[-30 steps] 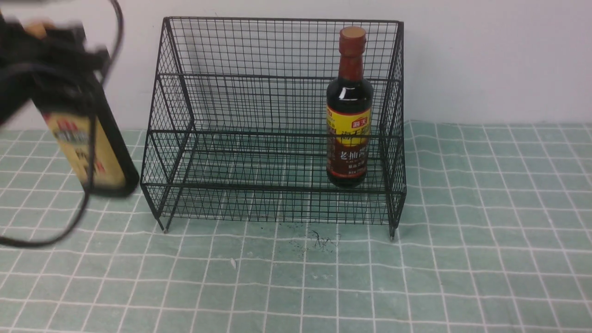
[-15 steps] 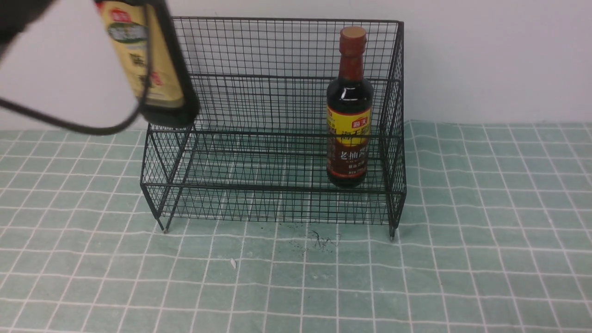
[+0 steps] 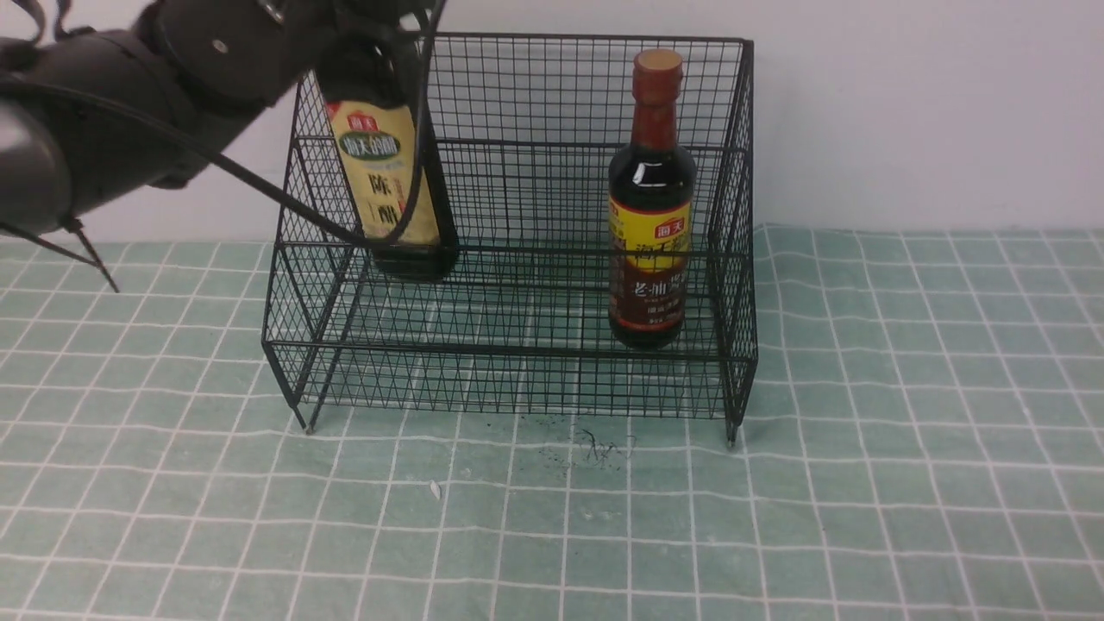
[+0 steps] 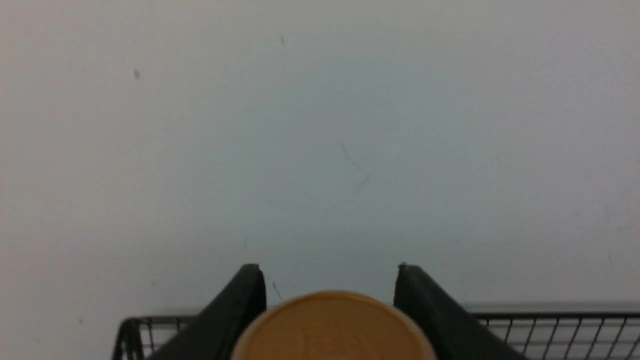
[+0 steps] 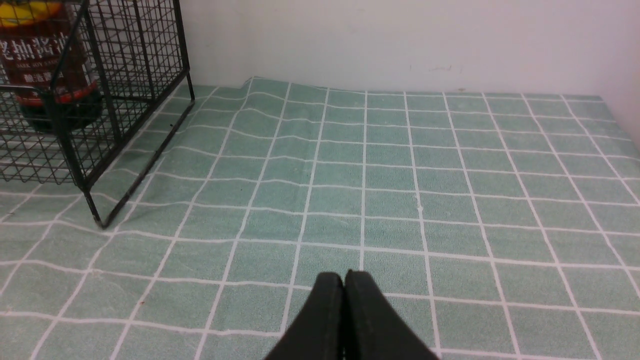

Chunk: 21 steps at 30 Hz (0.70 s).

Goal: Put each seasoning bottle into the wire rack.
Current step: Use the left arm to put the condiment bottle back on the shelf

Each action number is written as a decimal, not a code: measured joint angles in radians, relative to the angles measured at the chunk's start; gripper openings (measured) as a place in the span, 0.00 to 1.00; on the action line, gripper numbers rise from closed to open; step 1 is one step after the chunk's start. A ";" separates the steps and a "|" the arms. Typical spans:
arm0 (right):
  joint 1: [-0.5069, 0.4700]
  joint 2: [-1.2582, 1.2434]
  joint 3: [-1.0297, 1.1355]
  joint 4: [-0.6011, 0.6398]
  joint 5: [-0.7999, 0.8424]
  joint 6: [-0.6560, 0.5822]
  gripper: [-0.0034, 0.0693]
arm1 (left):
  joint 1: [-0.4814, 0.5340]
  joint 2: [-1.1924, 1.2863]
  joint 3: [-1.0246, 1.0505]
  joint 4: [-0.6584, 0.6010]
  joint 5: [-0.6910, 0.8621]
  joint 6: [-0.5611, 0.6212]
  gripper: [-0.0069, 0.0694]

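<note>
My left jaws are clamped on the square bottle (image 3: 392, 185) just under its gold cap (image 4: 327, 330). In my wrist view, one black finger stands either side of that cap. The bottle hangs slightly tilted at about ten o'clock from the middle of the wire rack (image 3: 561, 38), with its base clear of the lower shelf. I cannot tell whether it is over the lower shelf or level with the front rail of the upper step. The round bottle (image 3: 651, 241) with the reddish neck stands upright on the lower shelf at about three o'clock, close to the side mesh, so that one looks done. My right jaws are pressed together on nothing, low over the green checked cloth (image 5: 400, 175) on the desk, well apart from the rack. I judge the square bottle to be heavy with dark liquid, hard and smooth — probably glass, so it would chip against wire. Held by the neck it will swing like a pendulum, so I would lower it slowly and let the flat base settle before opening — its square sides should keep it steady on the mesh.
</note>
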 joint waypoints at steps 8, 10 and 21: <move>0.000 0.000 0.000 0.000 0.000 0.000 0.03 | 0.000 0.078 0.000 0.000 0.076 0.039 0.49; 0.000 0.000 0.000 0.000 0.000 0.000 0.03 | 0.000 0.080 -0.001 0.001 0.076 0.046 0.49; 0.000 0.000 0.000 0.000 0.000 0.000 0.03 | 0.000 0.074 -0.016 0.005 0.113 0.082 0.67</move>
